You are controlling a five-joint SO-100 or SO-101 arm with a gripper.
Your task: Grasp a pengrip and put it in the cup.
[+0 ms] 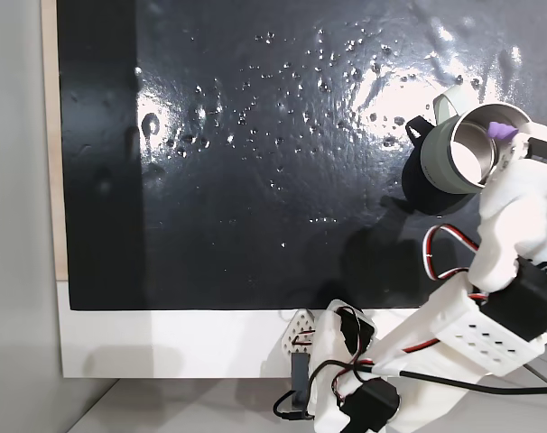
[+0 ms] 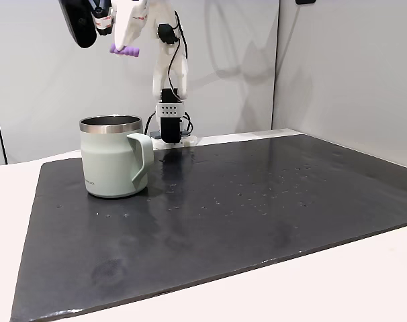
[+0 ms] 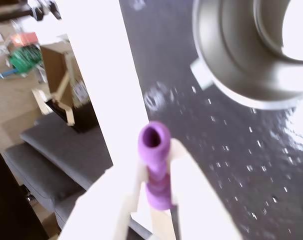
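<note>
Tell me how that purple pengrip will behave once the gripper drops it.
The pengrip looks like soft ribbed rubber, so it probably bounces little. As a round tube it may roll if it misses the cup. Held by the gripper, it seems very light.

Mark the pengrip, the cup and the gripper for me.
pengrip (image 3: 154, 167), wrist view: on its purple ribbed body, between the fingers.
cup (image 2: 109, 164), a fixed view: on its grey-green outer wall.
gripper (image 2: 123, 48), a fixed view: midway between the fingertips, high above the cup.
</note>
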